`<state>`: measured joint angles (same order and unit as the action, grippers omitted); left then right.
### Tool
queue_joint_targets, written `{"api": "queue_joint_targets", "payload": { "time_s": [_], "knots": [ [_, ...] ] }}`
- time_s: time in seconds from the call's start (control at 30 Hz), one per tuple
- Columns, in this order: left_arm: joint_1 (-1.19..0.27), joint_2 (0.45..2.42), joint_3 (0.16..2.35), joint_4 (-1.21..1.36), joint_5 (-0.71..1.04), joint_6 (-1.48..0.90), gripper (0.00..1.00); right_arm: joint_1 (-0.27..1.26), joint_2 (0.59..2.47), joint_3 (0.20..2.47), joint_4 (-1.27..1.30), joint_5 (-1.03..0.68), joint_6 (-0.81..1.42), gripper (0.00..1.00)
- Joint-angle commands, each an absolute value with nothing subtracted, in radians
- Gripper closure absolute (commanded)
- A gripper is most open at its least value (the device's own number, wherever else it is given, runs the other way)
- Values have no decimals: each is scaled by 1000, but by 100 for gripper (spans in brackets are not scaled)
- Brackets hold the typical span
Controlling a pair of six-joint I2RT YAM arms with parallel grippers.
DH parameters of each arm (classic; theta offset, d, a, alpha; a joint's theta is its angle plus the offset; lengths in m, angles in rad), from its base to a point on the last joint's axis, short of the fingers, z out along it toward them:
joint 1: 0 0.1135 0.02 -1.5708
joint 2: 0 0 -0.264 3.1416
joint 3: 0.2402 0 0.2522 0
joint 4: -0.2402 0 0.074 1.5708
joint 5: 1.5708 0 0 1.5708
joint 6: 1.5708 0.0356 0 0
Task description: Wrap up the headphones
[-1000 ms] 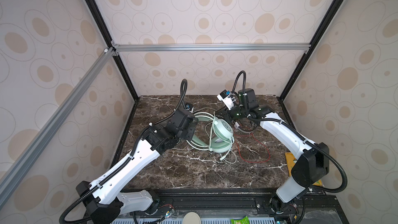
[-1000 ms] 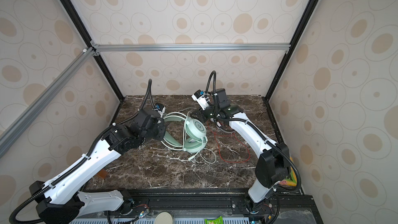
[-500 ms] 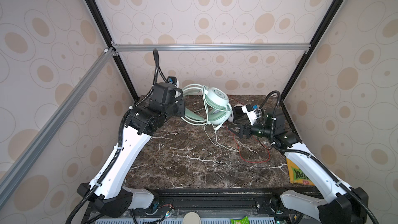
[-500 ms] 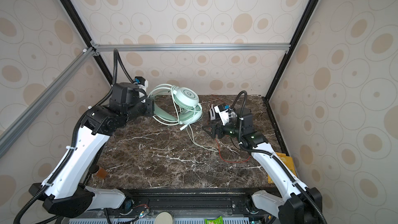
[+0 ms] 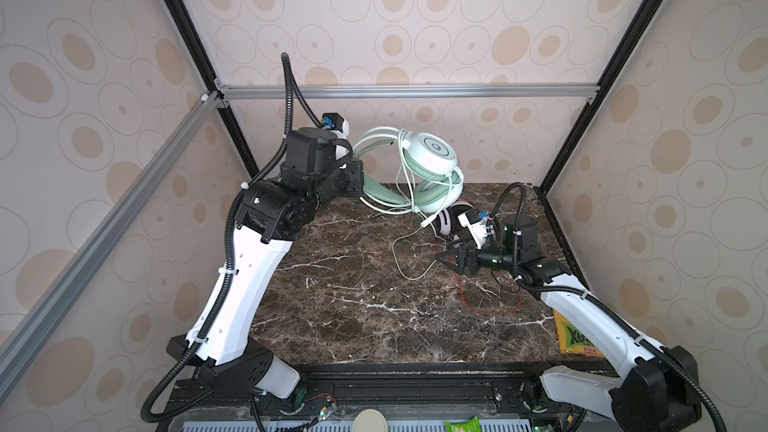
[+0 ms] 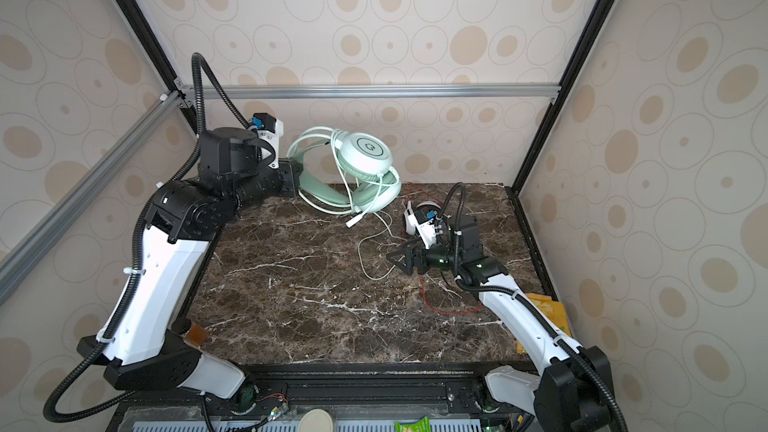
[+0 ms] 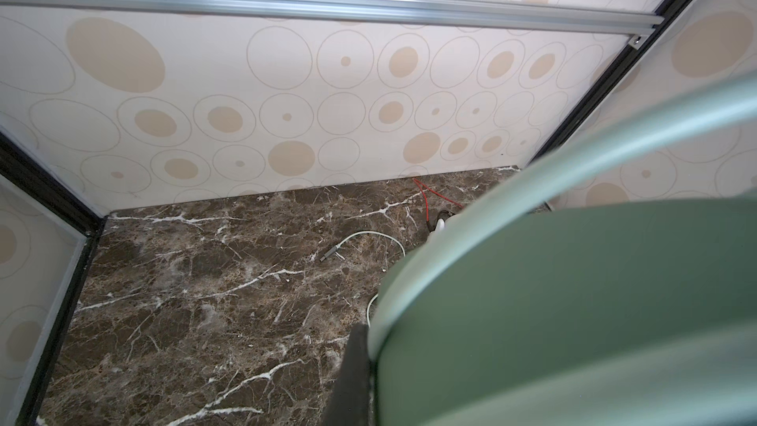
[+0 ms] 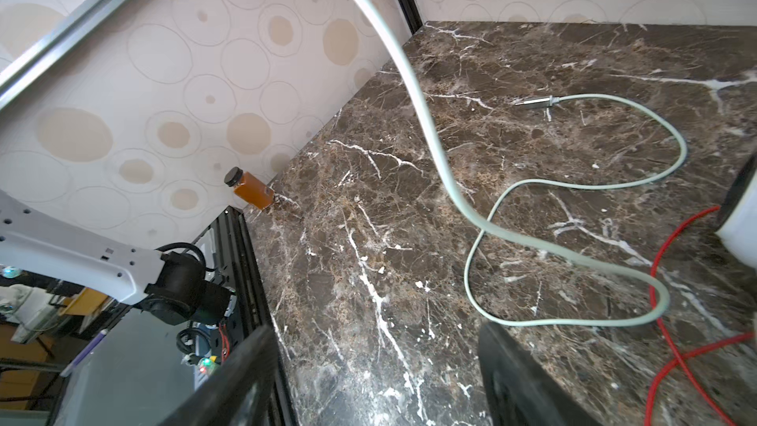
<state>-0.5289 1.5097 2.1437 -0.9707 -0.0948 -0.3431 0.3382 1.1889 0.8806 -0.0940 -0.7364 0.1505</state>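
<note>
Mint headset [image 5: 434, 153]: hanging above table [image 5: 353, 305], cable [image 5: 401, 261] trailing down.
Left gripper [image 5: 360, 179]: clamping its headband [image 5: 380, 197].
Right gripper [image 5: 446, 261]: gaping, holding nothing.

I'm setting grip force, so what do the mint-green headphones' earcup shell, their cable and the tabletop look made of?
Earcup shell: smooth moulded plastic with a satin sheen, probably hard.
Cable: pale green rubbery or PVC jacket, matte, and it lies in soft loops.
Tabletop: brown marble or a marble-look slab, white-veined and lightly polished. I cannot tell which.
</note>
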Motion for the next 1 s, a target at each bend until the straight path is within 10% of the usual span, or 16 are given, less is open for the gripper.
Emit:
{"api": "queue_joint_targets", "payload": {
  "time_s": [0.0, 0.53, 0.97],
  "knots": [
    [-531, 1495, 2193, -925, -81, -376, 100, 359, 1207, 890, -57, -631, 96, 20],
    [-514, 1517, 2202, -981, -206, -360, 100, 442, 1358, 1014, -8, -179, 125, 29],
    [-490, 1500, 2172, -966, -195, -350, 100, 367, 1942, 1646, -27, -685, 278, 46]
  ]
}}
